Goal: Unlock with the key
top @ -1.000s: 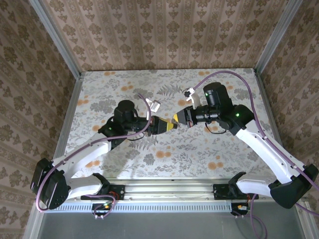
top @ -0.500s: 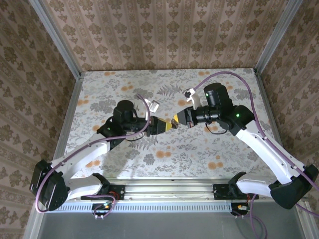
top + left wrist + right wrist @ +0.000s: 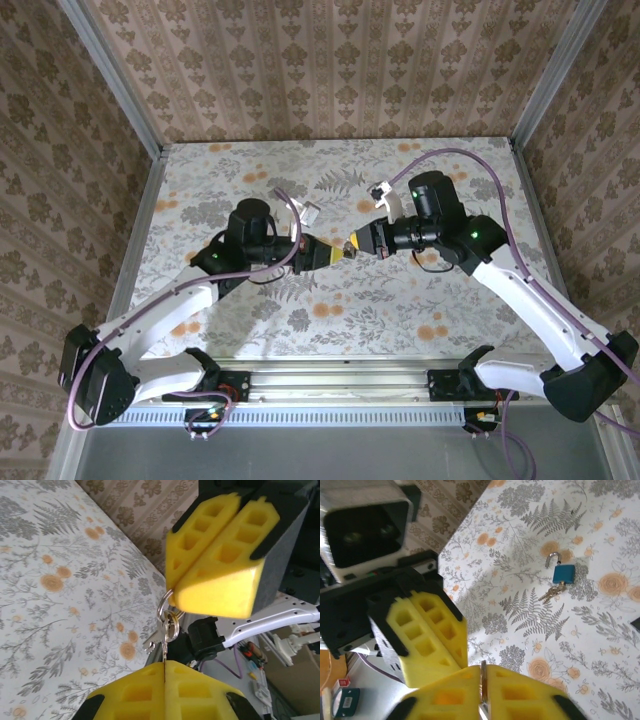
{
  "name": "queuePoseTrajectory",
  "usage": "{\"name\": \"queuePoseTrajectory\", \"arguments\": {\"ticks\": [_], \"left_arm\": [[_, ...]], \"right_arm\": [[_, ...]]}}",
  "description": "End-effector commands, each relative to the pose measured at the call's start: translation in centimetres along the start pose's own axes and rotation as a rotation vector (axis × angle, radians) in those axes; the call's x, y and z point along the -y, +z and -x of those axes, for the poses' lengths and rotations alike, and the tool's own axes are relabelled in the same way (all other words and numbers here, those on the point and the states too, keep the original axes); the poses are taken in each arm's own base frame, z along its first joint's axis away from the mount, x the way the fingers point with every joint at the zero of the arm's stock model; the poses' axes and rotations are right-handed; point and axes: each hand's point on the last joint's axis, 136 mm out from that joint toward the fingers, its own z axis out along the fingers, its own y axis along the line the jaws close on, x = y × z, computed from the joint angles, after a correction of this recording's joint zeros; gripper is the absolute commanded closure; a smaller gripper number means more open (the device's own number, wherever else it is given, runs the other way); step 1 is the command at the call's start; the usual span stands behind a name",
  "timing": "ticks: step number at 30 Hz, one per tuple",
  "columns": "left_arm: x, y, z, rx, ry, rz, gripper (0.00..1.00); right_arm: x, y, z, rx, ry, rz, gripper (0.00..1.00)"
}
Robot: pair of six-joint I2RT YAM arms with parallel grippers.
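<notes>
**Keys (image 3: 163, 633), gripped at one end above the table (image 3: 450, 300)**

Both arms are bent inward, with wrists held level and tips met over the middle. The left gripper (image 3: 164, 666) is pressed fully closed on one key blade. The right gripper (image 3: 171, 588) is slightly open and opening, at the ring end. A blue padlock (image 3: 564, 573) is seen lying flat on the table below, with a second key set (image 3: 551, 593) touching its corner.

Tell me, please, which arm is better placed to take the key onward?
Left, probably: the left gripper pinches the key itself; the right gripper is opening at its ring.
</notes>
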Motion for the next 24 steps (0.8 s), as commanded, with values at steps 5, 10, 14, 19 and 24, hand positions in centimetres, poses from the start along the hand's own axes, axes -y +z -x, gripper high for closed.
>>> {"name": "queuePoseTrajectory", "arguments": {"ticks": [5, 10, 14, 19, 24], "left_arm": [[-2.0, -0.7, -0.2, -0.12, 0.003, 0.181, 1.0], [-3.4, -0.1, -0.9, -0.186, -0.04, 0.222, 1.0], [-3.9, 0.0, -1.2, -0.226, -0.056, 0.243, 1.0], [-3.7, 0.2, -1.2, -0.251, -0.056, 0.231, 1.0], [-2.6, 0.6, -0.6, -0.241, -0.06, 0.164, 1.0]], "right_arm": [[3.7, 0.1, -0.4, 0.06, 0.074, -0.126, 0.72], [4.3, 0.3, -1.0, 0.078, 0.107, -0.124, 0.74], [5.5, -0.4, -1.1, 0.12, 0.128, -0.169, 0.63], [5.2, -0.9, -1.0, 0.163, 0.143, -0.123, 0.52], [4.7, -0.9, -0.7, 0.208, 0.165, -0.055, 0.43]]}}
